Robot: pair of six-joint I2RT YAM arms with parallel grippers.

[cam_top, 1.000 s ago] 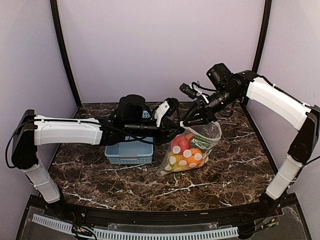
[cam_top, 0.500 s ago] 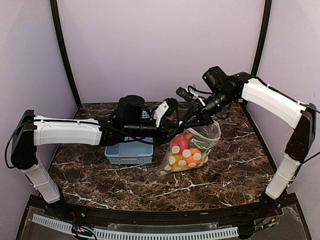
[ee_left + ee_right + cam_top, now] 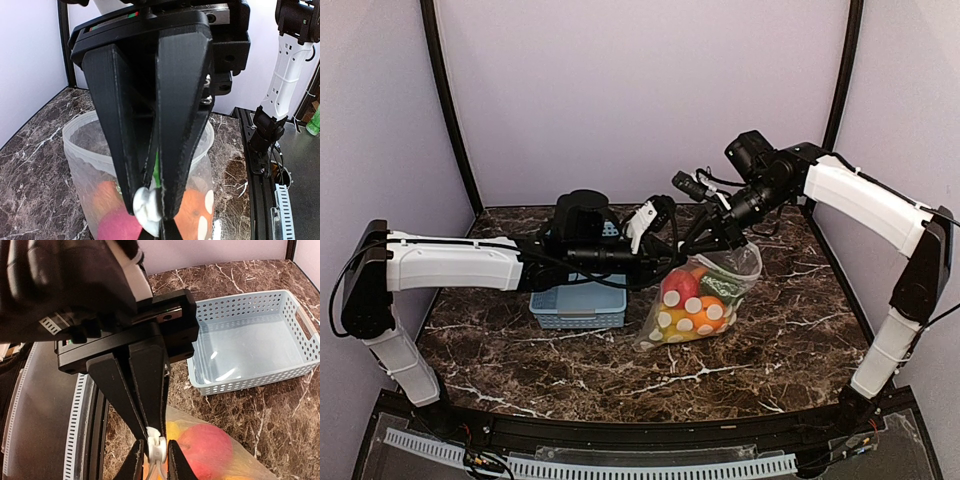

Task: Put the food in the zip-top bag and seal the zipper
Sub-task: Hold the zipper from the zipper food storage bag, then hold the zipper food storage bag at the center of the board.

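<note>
Your desk (image 3: 790,330) is dark marble, and the two sets of jaws meet tip to tip above its middle. The light-blue basket (image 3: 578,308) stands on the desk to the outer side of your left jaws (image 3: 151,197), just clear of the bag. The zip-top bag (image 3: 745,262) hangs directly below both sets of jaws. Its bottom rests on the desk and its upper edge is drawn up to the tips.

From the left wrist, the bag's mouth gapes in a round loop behind the jaws, so the zipper (image 3: 70,140) is not pressed together there. The food (image 3: 695,305) is inside the bag, beneath the jaws. A red apple (image 3: 682,288) lies nearest them, with an orange (image 3: 710,312) lower down and a green piece (image 3: 722,287) beside the apple.

Your left jaws are fully closed, pinching a small white piece (image 3: 156,449) at the bag's edge. Your right jaws (image 3: 155,432) are almost closed, and their tips nip that same white piece from the opposite side. You cannot tell what the piece is.
</note>
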